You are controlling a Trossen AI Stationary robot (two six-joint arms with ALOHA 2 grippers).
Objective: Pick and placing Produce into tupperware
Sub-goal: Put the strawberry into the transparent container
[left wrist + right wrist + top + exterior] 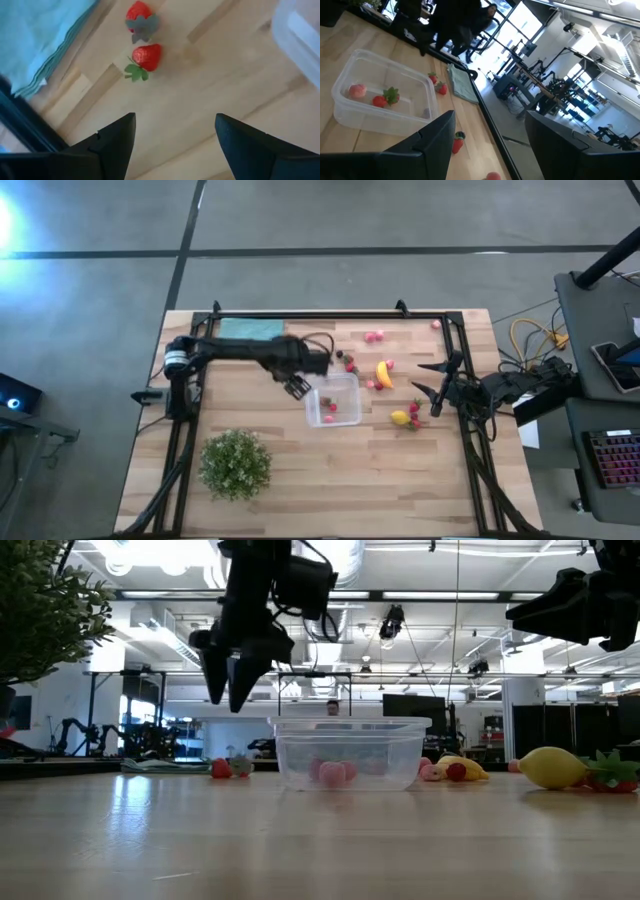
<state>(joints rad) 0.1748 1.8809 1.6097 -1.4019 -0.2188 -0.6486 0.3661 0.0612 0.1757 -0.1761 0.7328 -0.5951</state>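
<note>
The clear square tupperware stands mid-table and holds a pink piece and a red strawberry. My left gripper hovers open above the wood just left of the tupperware. Two red strawberries lie on the table ahead of the left gripper. A banana, a lemon and more red pieces lie right of the container. My right gripper is open and raised at the table's right side, beyond the lemon.
A bushy green plant stands near the front left. A folded teal cloth lies at the far edge, with pink pieces farther right along that edge. A black frame rail runs around the table. Bare wood lies in front of the container.
</note>
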